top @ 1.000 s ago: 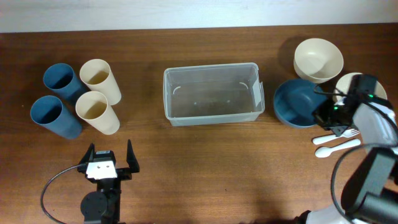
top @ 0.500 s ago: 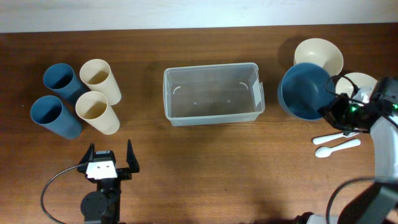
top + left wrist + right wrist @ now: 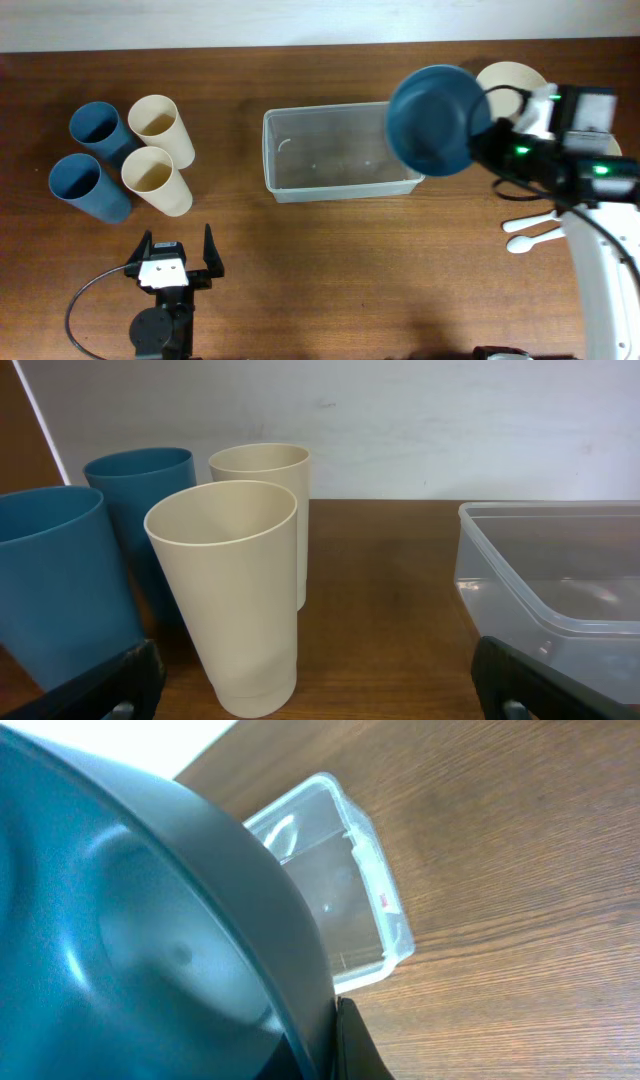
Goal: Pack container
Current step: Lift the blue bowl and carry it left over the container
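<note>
We've got a brown wood counter (image 3: 320,300) here, with a white wall (image 3: 450,420) behind. Nearest us, down-left of the container (image 3: 335,150), our left tool (image 3: 178,240) sits with jaws spread wide, gripping nothing. The clear container lies mid-counter. Our right tool (image 3: 487,142) is clamped tight on the rim of a dark blue bowl (image 3: 435,118), tilted over the container's right end. Four cups (image 3: 150,150) stand left of the container, and a cream bowl (image 3: 515,78) sits further right.
</note>
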### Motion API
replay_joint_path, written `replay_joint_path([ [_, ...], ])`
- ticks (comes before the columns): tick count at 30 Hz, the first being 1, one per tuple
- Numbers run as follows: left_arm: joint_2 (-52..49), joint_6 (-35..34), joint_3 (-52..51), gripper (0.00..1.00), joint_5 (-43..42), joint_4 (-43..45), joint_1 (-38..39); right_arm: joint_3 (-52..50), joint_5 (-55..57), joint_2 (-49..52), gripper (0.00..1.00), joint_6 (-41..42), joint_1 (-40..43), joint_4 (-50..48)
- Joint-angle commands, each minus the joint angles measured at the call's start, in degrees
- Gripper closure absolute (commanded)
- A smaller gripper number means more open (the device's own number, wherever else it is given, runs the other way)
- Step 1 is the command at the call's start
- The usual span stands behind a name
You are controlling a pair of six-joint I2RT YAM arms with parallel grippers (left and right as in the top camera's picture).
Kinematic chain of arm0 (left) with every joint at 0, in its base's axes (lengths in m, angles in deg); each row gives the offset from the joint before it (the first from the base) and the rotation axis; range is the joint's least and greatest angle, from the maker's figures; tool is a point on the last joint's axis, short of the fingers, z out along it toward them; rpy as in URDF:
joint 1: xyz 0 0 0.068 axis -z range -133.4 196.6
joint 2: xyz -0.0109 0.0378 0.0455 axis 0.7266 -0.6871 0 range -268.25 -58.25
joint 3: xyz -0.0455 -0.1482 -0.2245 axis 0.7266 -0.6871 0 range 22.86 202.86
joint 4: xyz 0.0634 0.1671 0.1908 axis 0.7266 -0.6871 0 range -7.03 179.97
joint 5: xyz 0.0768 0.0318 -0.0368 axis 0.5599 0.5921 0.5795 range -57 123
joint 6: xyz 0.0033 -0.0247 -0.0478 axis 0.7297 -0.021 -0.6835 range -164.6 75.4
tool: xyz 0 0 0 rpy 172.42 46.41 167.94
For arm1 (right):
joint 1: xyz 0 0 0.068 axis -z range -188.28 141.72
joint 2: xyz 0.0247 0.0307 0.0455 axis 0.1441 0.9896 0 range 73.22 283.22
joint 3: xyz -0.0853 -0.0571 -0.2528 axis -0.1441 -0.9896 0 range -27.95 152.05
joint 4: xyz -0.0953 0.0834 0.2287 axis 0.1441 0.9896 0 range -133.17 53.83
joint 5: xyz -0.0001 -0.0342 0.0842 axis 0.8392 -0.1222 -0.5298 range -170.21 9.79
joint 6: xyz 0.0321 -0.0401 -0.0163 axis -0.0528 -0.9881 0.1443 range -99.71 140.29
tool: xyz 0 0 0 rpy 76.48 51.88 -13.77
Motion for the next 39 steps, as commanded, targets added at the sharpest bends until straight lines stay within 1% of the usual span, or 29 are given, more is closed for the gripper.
replay_joint_path([
  [1, 0.4, 0.9, -0.1, 0.01, -0.6, -0.3, -0.2, 0.8, 10.3, 1.4, 0.96, 4.2, -6.0, -1.0],
  [5, 0.4, 0.9, -0.1, 0.01, -0.6, -0.3, -0.2, 0.8, 10.6, 5.2, 0.96, 5.5, -10.4, -2.8],
  [7, 0.4, 0.9, -0.1, 0.01, -0.6, -0.3, -0.2, 0.8, 10.8, 8.8, 0.96, 6.9, -12.5, -4.9],
  [14, 0.4, 0.9, -0.1, 0.01, -0.6, -0.3, -0.2, 0.8, 10.9, 16.4, 0.96, 8.8, -15.9, -9.7],
  [21, 0.4, 0.9, -0.1, 0.00, -0.6, -0.3, -0.2, 0.8, 12.2, 20.6, 0.96, 10.3, -16.5, -10.2],
  [29, 0.4, 0.9, -0.1, 0.01, -0.6, -0.3, -0.2, 0.8, 15.3, 22.6, 0.96, 11.7, -16.7, -12.5],
  [39, 0.4, 0.9, -0.1, 0.00, -0.6, -0.3, -0.2, 0.8, 15.2, 25.1, 0.96, 11.9, -16.7, -14.4],
])
